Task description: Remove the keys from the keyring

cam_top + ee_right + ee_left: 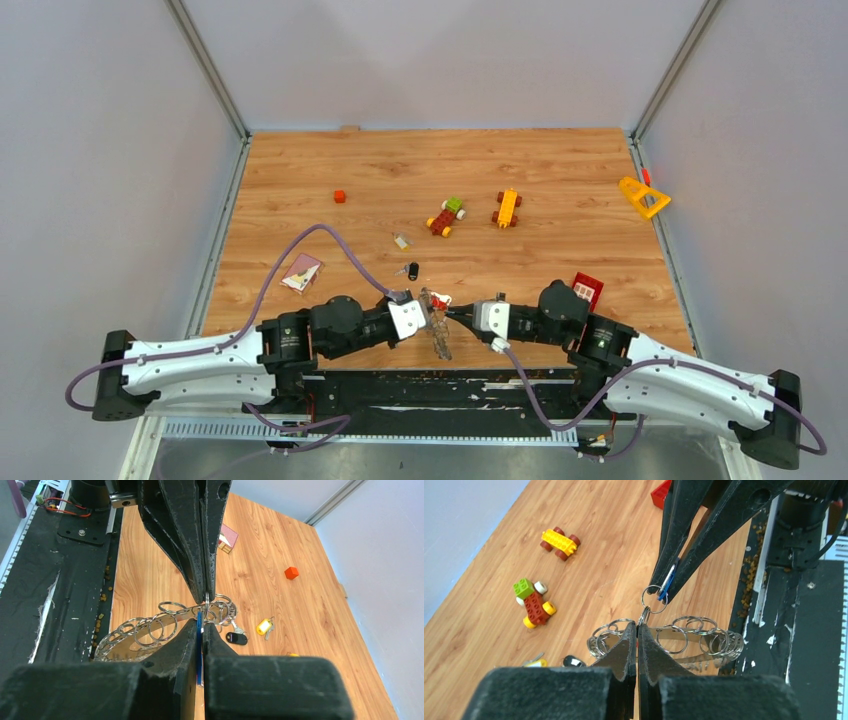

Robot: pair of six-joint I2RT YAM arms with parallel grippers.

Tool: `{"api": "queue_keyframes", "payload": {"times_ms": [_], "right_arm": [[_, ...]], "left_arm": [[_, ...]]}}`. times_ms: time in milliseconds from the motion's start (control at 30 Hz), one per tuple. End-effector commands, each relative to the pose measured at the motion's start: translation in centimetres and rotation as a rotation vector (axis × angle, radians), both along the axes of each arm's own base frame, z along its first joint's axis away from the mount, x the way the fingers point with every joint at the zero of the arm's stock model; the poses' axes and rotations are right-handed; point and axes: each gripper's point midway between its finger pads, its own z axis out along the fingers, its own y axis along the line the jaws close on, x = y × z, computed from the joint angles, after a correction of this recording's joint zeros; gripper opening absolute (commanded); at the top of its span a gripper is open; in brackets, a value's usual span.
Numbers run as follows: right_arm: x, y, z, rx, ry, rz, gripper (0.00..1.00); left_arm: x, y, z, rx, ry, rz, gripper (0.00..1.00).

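The keyring [696, 636] [440, 338] is a large flat silver ring carrying several small split rings. It hangs above the near table edge between both grippers. My left gripper [639, 625] is shut on a small split ring on the keyring. My right gripper [201, 622] is shut on a blue-headed key [200, 630], which hangs from a small split ring [653, 599] on the keyring. In the top view the left gripper [430, 314] and the right gripper [453, 312] meet tip to tip. A black-headed key [412, 270] and a yellow-tagged key [401, 241] lie loose on the table.
Two toy block vehicles [446, 216] [507, 208] stand mid-table. There is an orange cube [339, 196] at the far left, a yellow triangle [643, 197] at the far right, a red block [587, 289] by the right arm and a small card [302, 272] at the left.
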Motion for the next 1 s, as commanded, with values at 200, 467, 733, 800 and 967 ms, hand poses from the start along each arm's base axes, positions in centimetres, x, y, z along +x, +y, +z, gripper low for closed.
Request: {"api": "queue_keyframes", "payload": {"times_ms": [200,467,733,800,967], "right_arm": [[-0.1,1.4,4.6,0.107,-0.053,0.041,0.00],[0.1,2.5,4.8,0.098,-0.060,0.056,0.00],[0.5,3.3,4.0,0.063,-0.045,0.057,0.00],[0.5,3.5,3.9,0.057,-0.039,0.061,0.00],[-0.2,4.0,3.4,0.041,-0.023,0.107,0.00]], "left_arm": [[1.4,0.2,-0.5,0.116,-0.039,0.050,0.00],[1.2,-0.5,-0.4,0.105,-0.035,0.027,0.00],[0.9,-0.7,-0.2,0.091,-0.032,0.014,0.00],[0.9,-0.8,-0.2,0.086,-0.032,0.010,0.00],[0.7,-0.9,0.1,0.065,-0.034,-0.002,0.00]]}}
